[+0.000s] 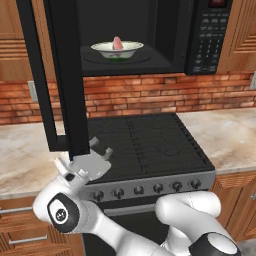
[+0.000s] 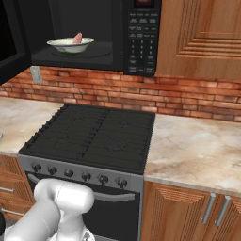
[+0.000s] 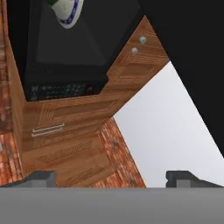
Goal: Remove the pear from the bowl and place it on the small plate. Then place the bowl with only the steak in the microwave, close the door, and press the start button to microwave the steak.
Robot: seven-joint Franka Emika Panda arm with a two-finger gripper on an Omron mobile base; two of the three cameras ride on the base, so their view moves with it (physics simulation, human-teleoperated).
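Note:
The microwave [image 1: 165, 30] stands open above the stove. Inside its dark cavity sits the off-white bowl [image 1: 118, 50] with the pink steak [image 1: 117, 43] in it, also seen in the right base view as bowl [image 2: 70, 45] and steak [image 2: 77, 37]. The black door [image 1: 67, 75] hangs swung out to the left. My gripper [image 1: 101, 147] is open just below and beside the door's lower edge, holding nothing. In the hand view the gripper [image 3: 113, 178] looks up at the door [image 3: 192, 61], the bowl [image 3: 68, 12] and the keypad [image 3: 57, 91]. The pear and the small plate are out of view.
A black gas stove [image 1: 145, 142] with a row of knobs [image 1: 150, 189] sits under the microwave, marble counter [image 2: 197, 150] on both sides. Brick backsplash [image 1: 165, 95] runs behind. Wooden cabinets [image 2: 202, 33] flank the microwave's keypad [image 2: 139, 37].

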